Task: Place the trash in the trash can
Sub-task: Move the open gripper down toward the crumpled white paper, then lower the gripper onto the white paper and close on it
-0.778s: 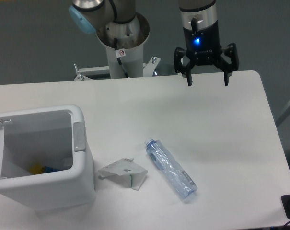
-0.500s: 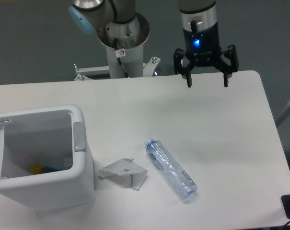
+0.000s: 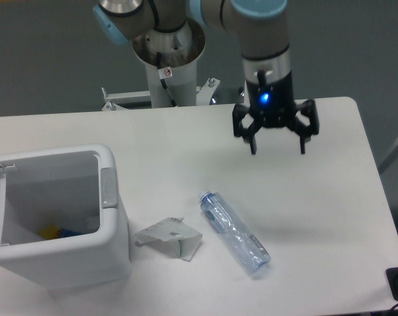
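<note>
Camera view: everything below comes from the one fixed camera looking down at the table.
Bottle: the crushed bluish bottle (image 3: 234, 232) lies flat at lower centre, slanting from upper left to lower right, cap end toward the upper left.
Card: the folded greyish-white card (image 3: 170, 238) rests just left of the bottle, close but apart from it, with a small dark mark on its fold.
Trash can: the white trash can (image 3: 110, 227) sits at lower left with its lid swung open to the left edge; something yellow and blue shows at the bottom inside, and the grey latch tab faces the card.
My fingers: my gripper (image 3: 275, 142) hangs at upper centre-right with both fingers spread wide, pinching nothing, touching nothing, well above and apart from the bottle; a blue light glows on my wrist.
Table: the white table (image 3: 330, 197) carries all of it.
</note>
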Tool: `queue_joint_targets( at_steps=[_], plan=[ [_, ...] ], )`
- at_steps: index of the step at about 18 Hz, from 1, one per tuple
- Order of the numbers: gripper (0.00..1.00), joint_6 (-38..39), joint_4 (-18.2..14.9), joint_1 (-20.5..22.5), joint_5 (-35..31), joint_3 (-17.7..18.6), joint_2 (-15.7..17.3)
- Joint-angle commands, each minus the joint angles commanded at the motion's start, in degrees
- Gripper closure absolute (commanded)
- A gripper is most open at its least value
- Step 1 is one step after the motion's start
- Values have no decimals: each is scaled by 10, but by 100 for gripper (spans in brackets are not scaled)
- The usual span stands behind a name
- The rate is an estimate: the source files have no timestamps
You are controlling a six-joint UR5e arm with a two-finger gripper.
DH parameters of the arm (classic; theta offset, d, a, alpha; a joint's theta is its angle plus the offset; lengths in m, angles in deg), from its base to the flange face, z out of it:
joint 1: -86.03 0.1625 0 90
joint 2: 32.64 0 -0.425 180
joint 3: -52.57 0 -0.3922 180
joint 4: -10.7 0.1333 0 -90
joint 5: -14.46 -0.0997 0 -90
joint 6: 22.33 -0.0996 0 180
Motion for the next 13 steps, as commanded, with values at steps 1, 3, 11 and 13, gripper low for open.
queue_joint_targets(
  at_steps=[1, 3, 11, 13],
  plan=[
    [0, -6, 1, -7, 3, -1, -6],
    [0, -90, 3, -31, 8, 1, -16],
    [0, -213, 5, -84, 96, 19, -94],
    [0, -216, 18, -91, 103, 21, -118]
  ],
)
